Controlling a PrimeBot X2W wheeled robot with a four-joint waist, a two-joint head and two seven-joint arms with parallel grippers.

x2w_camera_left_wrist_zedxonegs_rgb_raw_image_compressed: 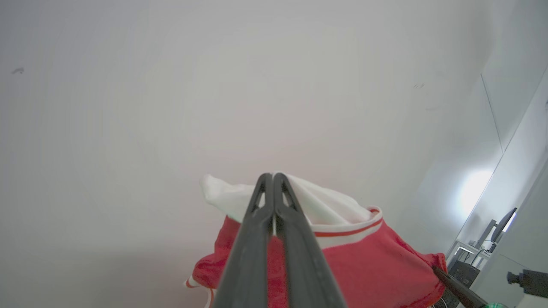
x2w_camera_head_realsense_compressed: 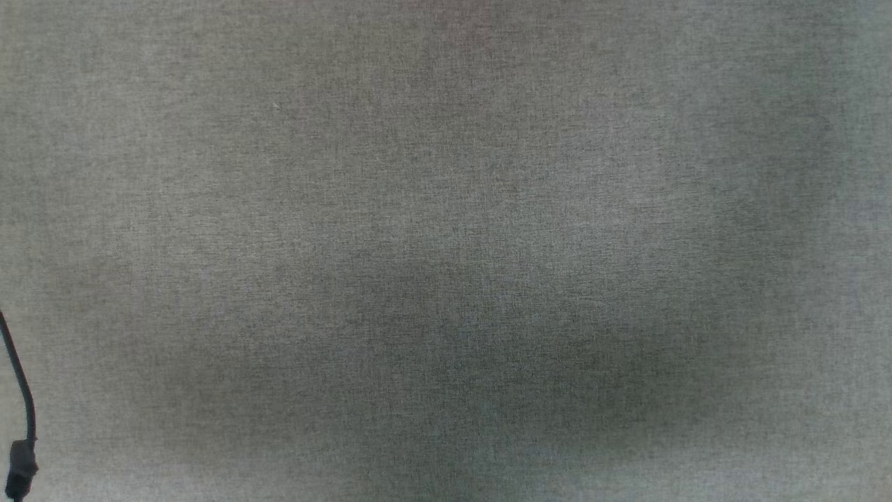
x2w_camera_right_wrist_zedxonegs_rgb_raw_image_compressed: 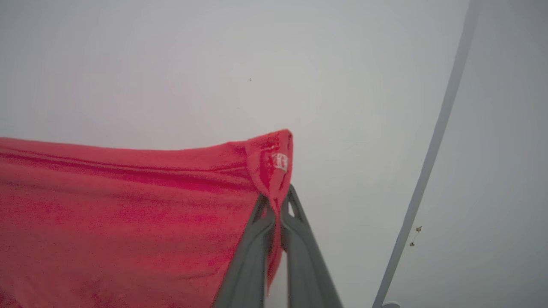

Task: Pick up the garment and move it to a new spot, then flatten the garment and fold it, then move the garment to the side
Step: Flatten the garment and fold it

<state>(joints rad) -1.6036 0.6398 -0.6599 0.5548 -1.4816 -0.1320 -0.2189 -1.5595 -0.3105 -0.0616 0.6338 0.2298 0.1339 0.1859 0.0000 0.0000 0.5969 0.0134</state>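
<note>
**Both grippers clamp the garment, lifted clear of the table**

In the left wrist view, the left gripper (x2w_camera_left_wrist_zedxonegs_rgb_raw_image_compressed: pixel 273 177) has its 2 dark fingers pressed together along their length, pinching the garment (x2w_camera_left_wrist_zedxonegs_rgb_raw_image_compressed: pixel 368 265) between them. A white sleeve panel (x2w_camera_left_wrist_zedxonegs_rgb_raw_image_compressed: pixel 325 209) bunches just behind the fingertips. Below it runs the striped trim (x2w_camera_left_wrist_zedxonegs_rgb_raw_image_compressed: pixel 349 231), a white band with 1 thin red line. The red body of the shirt hangs down and to the right of the fingers. A pale wall (x2w_camera_left_wrist_zedxonegs_rgb_raw_image_compressed: pixel 171 107) lies behind, and a monitor (x2w_camera_left_wrist_zedxonegs_rgb_raw_image_compressed: pixel 503 220) on a desk shows small at the far right.

In the right wrist view, the right gripper (x2w_camera_right_wrist_zedxonegs_rgb_raw_image_compressed: pixel 277 199) is also closed, with a red corner of the garment (x2w_camera_right_wrist_zedxonegs_rgb_raw_image_compressed: pixel 128 214) nipped between its 2 fingers. The corner folds over the fingertips and carries a small white tag (x2w_camera_right_wrist_zedxonegs_rgb_raw_image_compressed: pixel 280 161). From there the red cloth stretches away to the left edge of that view with a nearly straight upper edge. The background is plain and pale, crossed at the right by a narrow grey strip (x2w_camera_right_wrist_zedxonegs_rgb_raw_image_compressed: pixel 432 149).

The head view looks down on a grey woven surface (x2w_camera_head_realsense_compressed: pixel 446 209). A soft shadow darkens its lower middle. A dark cable (x2w_camera_head_realsense_compressed: pixel 24 411) curves in at the lower left edge.
</note>
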